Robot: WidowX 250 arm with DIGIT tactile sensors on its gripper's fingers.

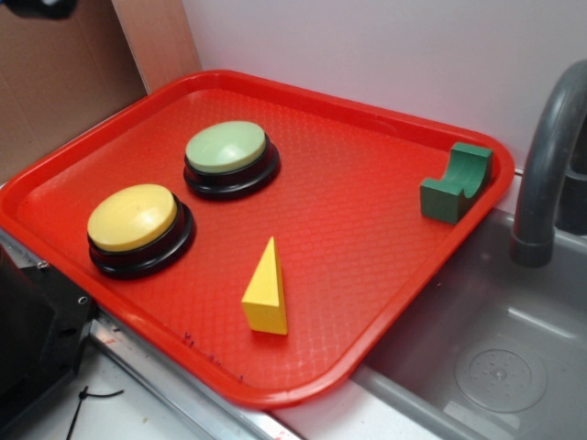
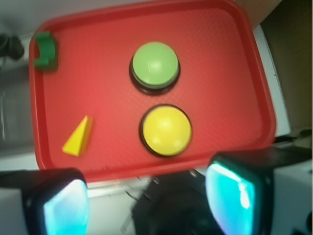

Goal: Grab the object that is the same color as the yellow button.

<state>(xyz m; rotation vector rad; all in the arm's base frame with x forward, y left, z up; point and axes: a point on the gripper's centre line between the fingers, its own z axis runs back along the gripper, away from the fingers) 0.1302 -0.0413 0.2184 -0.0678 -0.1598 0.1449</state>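
Presently on the red tray (image 1: 385, 302), four items, all standing free and well apart from one another.

Item: yellow wedge block (image 1: 266, 291), triangular, pointed top, resting on its base near the tray's front rim; seen from the wrist camera at the lower left of the tray (image 2: 78, 137). Matches the button below in colour, so judged to be the piece to grab. Nothing touches it.

Item: yellow push button (image 1: 134, 220), domed top on a black round base, front left of the tray. Reference for colour only; likely set out alongside the green one as a choice.

Item: pale green push button (image 1: 227, 151), same build, just behind the yellow one. Distractor.

Item: dark green block with a curved notch (image 1: 457, 183), against the far right rim. Distractor.

Surroundings: grey sink basin (image 1: 486, 357) and grey faucet (image 1: 546, 165) to the right of the tray.

Gripper (image 2: 146, 200): two fingers (image 2: 63, 205) visible at the bottom of the wrist view, spread wide with nothing between them. It hangs high, outside the tray's near edge; not seen in the exterior view.

Relation: the wedge lies ahead of the pincer and off toward the finger on the view's left, well apart from both. Judgement: approach not yet begun; the sloped faces call for gripping across the flat sides.
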